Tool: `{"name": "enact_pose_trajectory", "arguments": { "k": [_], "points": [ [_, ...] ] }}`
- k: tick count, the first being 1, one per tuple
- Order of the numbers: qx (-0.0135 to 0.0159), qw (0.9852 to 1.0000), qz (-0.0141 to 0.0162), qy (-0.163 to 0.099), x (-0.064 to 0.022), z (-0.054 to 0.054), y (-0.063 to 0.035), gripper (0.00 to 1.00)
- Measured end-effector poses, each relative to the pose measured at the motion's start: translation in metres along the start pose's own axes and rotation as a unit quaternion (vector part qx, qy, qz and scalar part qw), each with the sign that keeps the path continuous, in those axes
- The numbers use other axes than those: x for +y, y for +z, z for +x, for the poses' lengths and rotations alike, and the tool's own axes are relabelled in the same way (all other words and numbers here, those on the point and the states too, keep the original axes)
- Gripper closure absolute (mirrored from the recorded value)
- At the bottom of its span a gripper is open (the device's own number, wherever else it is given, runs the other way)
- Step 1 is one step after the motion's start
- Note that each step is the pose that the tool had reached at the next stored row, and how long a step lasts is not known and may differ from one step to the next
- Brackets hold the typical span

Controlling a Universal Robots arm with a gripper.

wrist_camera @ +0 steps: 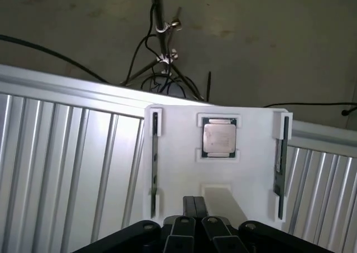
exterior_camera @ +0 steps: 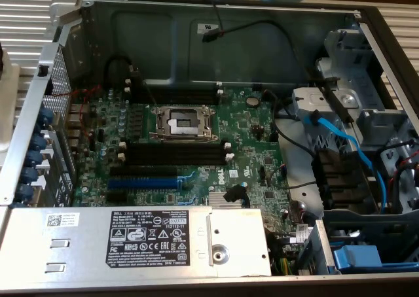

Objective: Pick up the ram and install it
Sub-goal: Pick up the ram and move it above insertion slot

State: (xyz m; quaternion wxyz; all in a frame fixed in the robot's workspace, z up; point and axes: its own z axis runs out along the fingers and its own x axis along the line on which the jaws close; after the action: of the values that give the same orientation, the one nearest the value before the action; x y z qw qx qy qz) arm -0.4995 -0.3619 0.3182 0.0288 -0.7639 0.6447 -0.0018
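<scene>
Ribbed silvery desk (wrist_camera: pixel 67 169) carries a flat white plastic holder (wrist_camera: pixel 251 169). Two long, thin dark-green ram sticks (wrist_camera: pixel 154 164) stand on edge in its brackets (probably so they can be grasped), flanking a square metal-capped processor chip (wrist_camera: pixel 218 139). The black gripper (wrist_camera: pixel 194 207) hovers nearby, pressed together and empty. Centre of the exterior view, the long black motherboard slots (exterior_camera: pixel 173 152) lie vacant.

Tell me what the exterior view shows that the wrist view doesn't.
Exterior view: the open computer case with its motherboard, CPU socket, black memory slots and power supply. Wrist view: a white tray holding a CPU chip between two ram sticks, with the shut end effector near it. Both: the ribbed metal surface.
</scene>
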Motion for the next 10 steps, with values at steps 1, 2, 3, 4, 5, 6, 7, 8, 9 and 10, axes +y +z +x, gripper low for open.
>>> {"name": "enact_pose_trajectory", "arguments": {
  "k": [1, 2, 3, 4, 5, 6, 7, 8, 9, 10],
  "points": [
    [-0.0002, 1.0000, -0.0010, -0.001, 0.0000, 0.000, 0.0017, 0.90],
    [-0.0004, 1.0000, -0.0022, -0.001, 0.0000, 0.000, 0.0033, 0.90],
    [-0.0007, 1.0000, -0.0035, -0.002, 0.0000, 0.000, 0.0050, 0.90],
    [-0.0009, 1.0000, -0.0047, -0.002, 0.0001, 0.000, 0.0065, 0.90],
    [-0.0010, 1.0000, -0.0056, -0.003, 0.0001, 0.000, 0.0082, 0.90],
    [-0.0011, 1.0000, -0.0062, -0.004, 0.0001, 0.000, 0.0101, 0.90],
    [-0.0012, 1.0000, -0.0065, -0.004, 0.0000, 0.001, 0.0119, 0.90],
    [-0.0013, 1.0000, -0.0065, -0.004, 0.0001, 0.001, 0.0137, 0.90],
    [-0.0013, 1.0000, -0.0066, -0.005, 0.0002, 0.001, 0.0155, 0.90],
    [-0.0013, 1.0000, -0.0066, -0.005, 0.0003, 0.001, 0.0174, 0.90]
  ]
}}
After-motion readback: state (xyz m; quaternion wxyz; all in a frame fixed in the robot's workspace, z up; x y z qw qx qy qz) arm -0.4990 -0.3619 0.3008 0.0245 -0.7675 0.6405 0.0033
